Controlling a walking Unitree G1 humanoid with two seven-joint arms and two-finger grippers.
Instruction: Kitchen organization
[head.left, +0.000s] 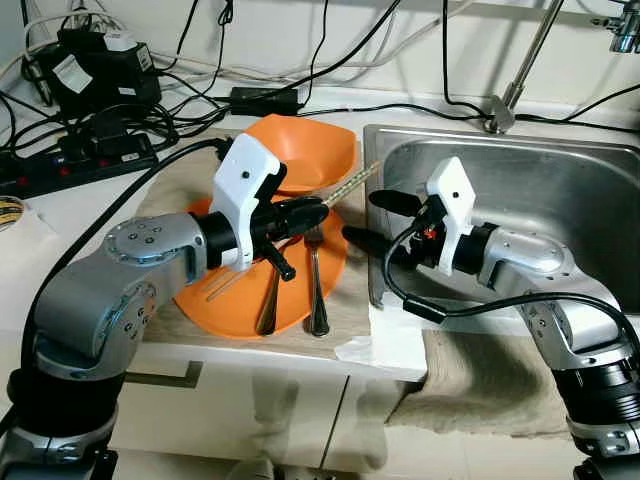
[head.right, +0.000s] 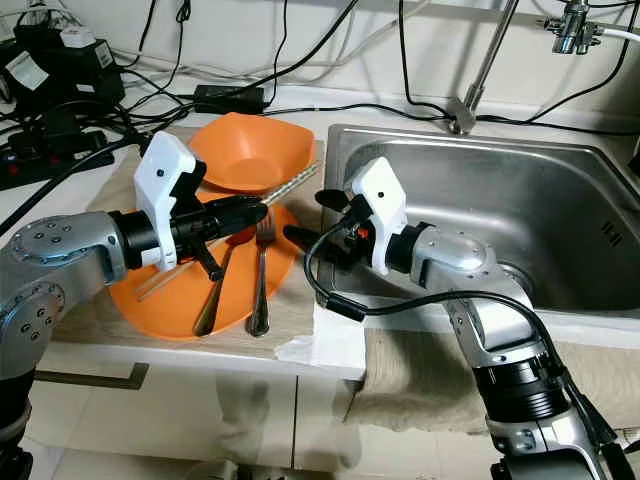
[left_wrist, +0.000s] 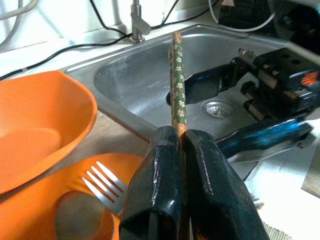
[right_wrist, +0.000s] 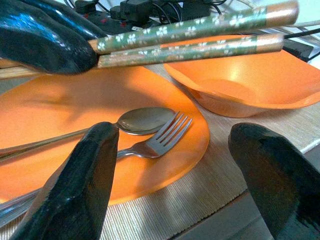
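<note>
Chopsticks (right_wrist: 190, 37) are sitting pinched between the left gripper (head.left: 300, 213) fingers, tips reaching toward the right gripper (head.left: 375, 218), whose fingers are gaping wide. Below lie fork (right_wrist: 160, 137), spoon (right_wrist: 145, 120) and plate (right_wrist: 75, 100). Closing squarely around both sticks should prevent slipping.

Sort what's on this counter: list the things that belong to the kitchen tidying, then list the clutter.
Job:
chopsticks, pinched in the left gripper
fork and spoon on the plate
bowl behind the plate
sink
right gripper, open, beside the plate

Lying about:
power strip
cables
tap
cloth over the counter edge
</note>
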